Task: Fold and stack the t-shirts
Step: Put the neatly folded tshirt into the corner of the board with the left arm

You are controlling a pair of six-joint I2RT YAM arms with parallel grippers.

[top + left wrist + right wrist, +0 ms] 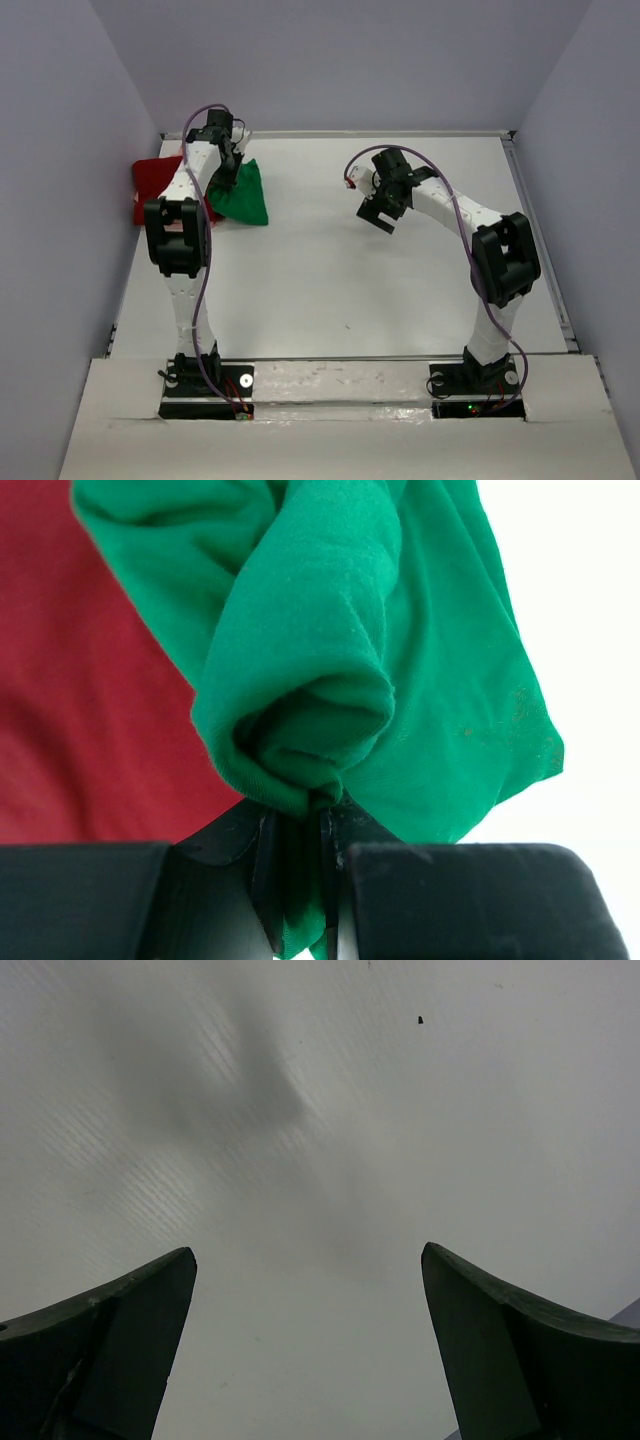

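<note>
**A:** Our left gripper [298, 875] is clenched on a bunched fold of the green t-shirt [380, 660], at the far left of the table [330, 290], right beside the red t-shirt [80, 710].

**B:** The bite looks thin. If we pull hard, the cloth may slip out.

**A:** Our right gripper [310, 1350] hangs wide open over bare table, grasping nothing.

**B:** So with one pinch only, we risk lifting a wad, or snagging the red one.

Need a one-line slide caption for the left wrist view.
Left jaws clamp a bunched fold of the green t-shirt, dark red t-shirt behind.
</note>
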